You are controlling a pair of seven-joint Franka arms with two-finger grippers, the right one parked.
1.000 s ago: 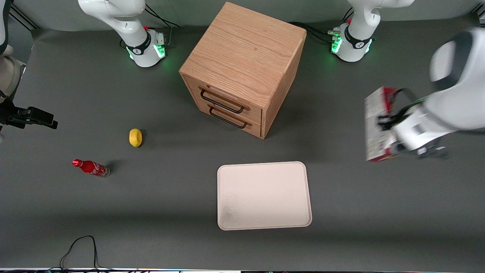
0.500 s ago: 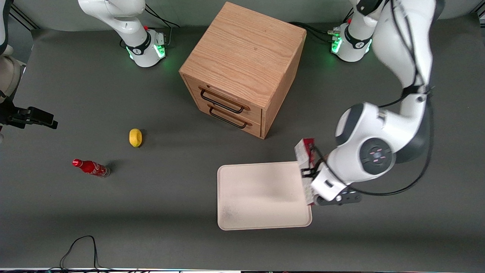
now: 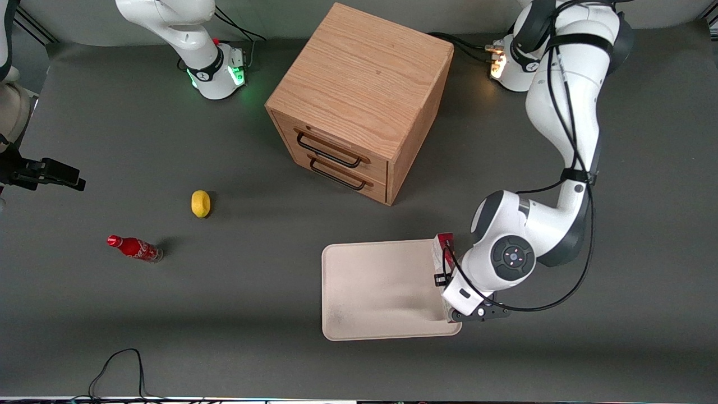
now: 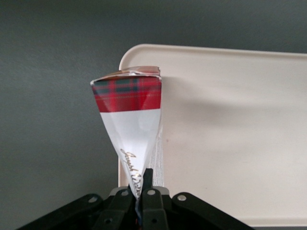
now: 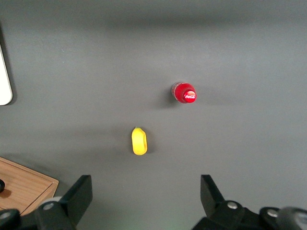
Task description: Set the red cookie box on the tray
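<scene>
Here the gripper (image 3: 449, 292) is clamped shut on the box (image 4: 129, 122), pinching one thin edge so the box stands on edge over the tray (image 3: 381, 292), right along the rim toward the working arm's end of the table. The risk is the placement: the box sits so near that rim that, if let go as it stands, it may tip outward and land half on the rim or off on the table (image 3: 561, 348). The narrow pinch could also let it swivel as it comes down. Laying it flat toward the tray's middle looks safer. The tray's floor is bare and has ample room for the flat box. A cabinet (image 3: 359, 101), lemon (image 3: 200, 203) and bottle (image 3: 134, 248) stand well apart from the tray.
</scene>
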